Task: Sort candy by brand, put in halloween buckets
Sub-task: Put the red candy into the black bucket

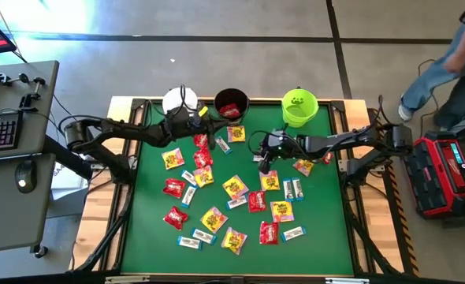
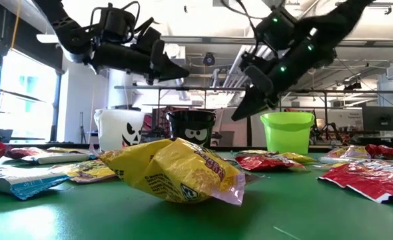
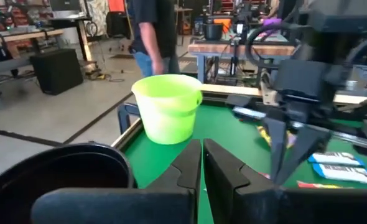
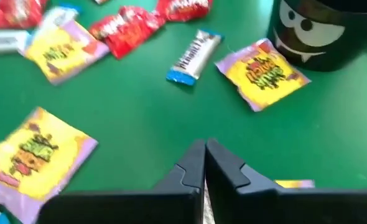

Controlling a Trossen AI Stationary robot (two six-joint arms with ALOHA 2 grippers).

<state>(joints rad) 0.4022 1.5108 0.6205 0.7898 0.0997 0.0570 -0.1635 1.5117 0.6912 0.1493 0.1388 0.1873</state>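
Left end effector [image 1: 202, 116]: pressed together and holding nothing, as its wrist view shows; it hangs above the worktop between the white bucket and the black bucket.
White bucket [image 1: 180, 101]: at the far edge, leftmost of three; I cannot tell what is inside.
Black bucket [image 1: 231, 104]: in the middle of the far edge, with at least one red packet [image 1: 231, 111] in it.
Right end effector [image 1: 264, 165]: also pressed together with nothing between the fingers, low over the centre of the worktop, just beside a yellow-and-pink packet [image 1: 270, 181].
Green bucket [image 1: 299, 107]: rightmost at the far edge; it looks empty from above.
Risk, empty grip: both end effectors are closed on air, so an arm may travel to a bucket with no candy.
Risk, double pick: near the centre the packets touch and overlap, so one pinch could take two brands at once.
Risk, collision: the two arms work near each other over the same area, and the left one is near two bucket rims, which a swing could tip.
Count, buckets: three.
Count, candy on the green worktop [image 1: 146, 221]: roughly nine red, nine yellow-and-pink and nine white-and-blue bars [image 1: 188, 241], though overlaps and the arms make this uncertain.
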